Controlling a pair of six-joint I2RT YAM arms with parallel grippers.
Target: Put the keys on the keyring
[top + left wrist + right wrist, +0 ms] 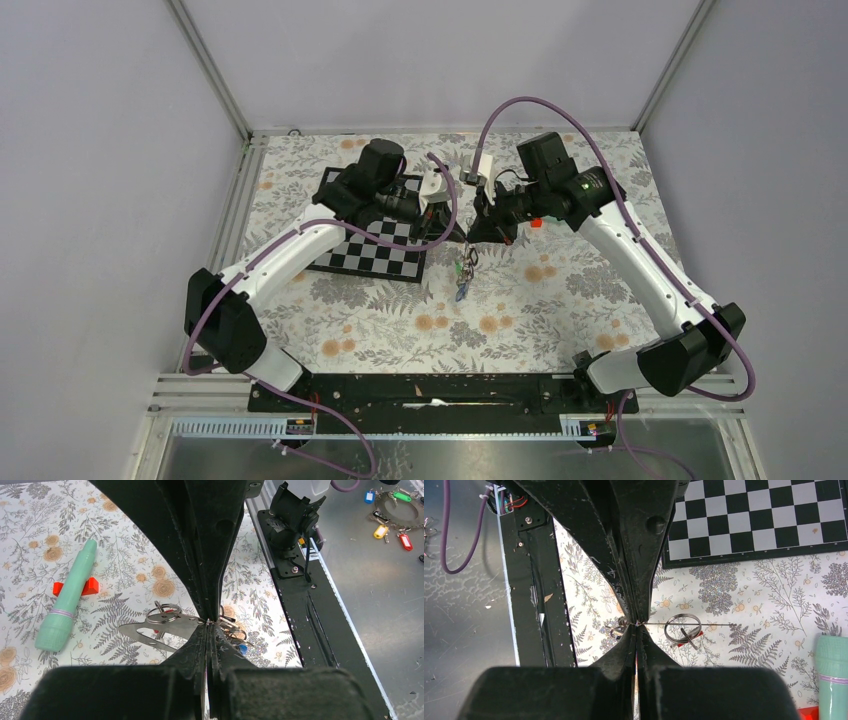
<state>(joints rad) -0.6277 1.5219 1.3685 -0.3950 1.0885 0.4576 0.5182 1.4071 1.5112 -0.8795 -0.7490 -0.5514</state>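
My left gripper (450, 222) and right gripper (482, 226) meet above the floral table, both shut on the keyring (155, 628), a thin grey metal loop. In the left wrist view my left gripper (209, 622) pinches its right end. In the right wrist view my right gripper (638, 624) pinches the keyring (704, 624), seen edge-on as a thin line. Keys (464, 275) hang from it on small split rings; a blue tag (243, 649) and a red tag (680, 643) show. More tagged keys (395, 520) lie off the table on the metal surface.
A teal tube (67, 597) with a red block beside it lies on the table under the right arm; it also shows in the right wrist view (833, 675). A chessboard (375, 250) sits under the left arm. The black base rail (300, 610) runs along the near edge.
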